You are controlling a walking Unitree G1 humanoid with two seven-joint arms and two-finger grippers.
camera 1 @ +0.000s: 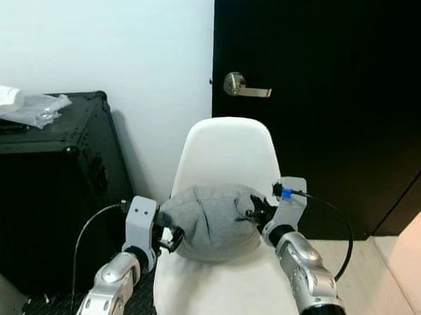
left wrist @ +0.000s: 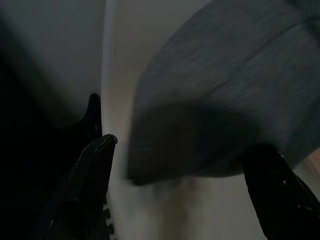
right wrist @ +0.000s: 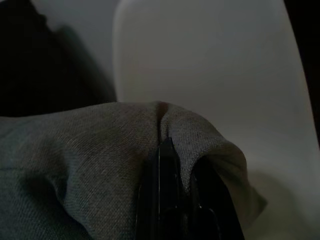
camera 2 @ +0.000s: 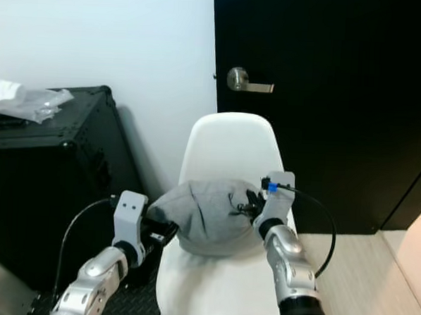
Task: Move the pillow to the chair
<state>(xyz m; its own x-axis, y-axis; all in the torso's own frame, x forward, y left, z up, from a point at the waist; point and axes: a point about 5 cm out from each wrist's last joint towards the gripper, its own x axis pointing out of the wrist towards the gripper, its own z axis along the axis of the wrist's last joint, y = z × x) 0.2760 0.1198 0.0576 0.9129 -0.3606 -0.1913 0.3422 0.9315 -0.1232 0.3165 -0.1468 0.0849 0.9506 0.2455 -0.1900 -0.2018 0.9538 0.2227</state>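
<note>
A grey pillow (camera 1: 211, 221) is held in the air over the seat of a white shell chair (camera 1: 228, 151). My right gripper (camera 1: 256, 211) is at the pillow's right end, shut on a pinched fold of its fabric (right wrist: 185, 135). At the pillow's left end, by the seat's left edge, my left gripper (camera 1: 172, 239) stands open. In the left wrist view its two black fingers (left wrist: 90, 170) are spread wide, with the pillow's end (left wrist: 215, 105) between and beyond them; that view is blurred.
A large black case (camera 1: 47, 184) stands left of the chair with crumpled white plastic (camera 1: 22, 105) on top. Behind the chair are a white wall and a black door (camera 1: 343, 58) with a metal lever handle (camera 1: 246, 87). Pale floor (camera 1: 374, 272) shows at the right.
</note>
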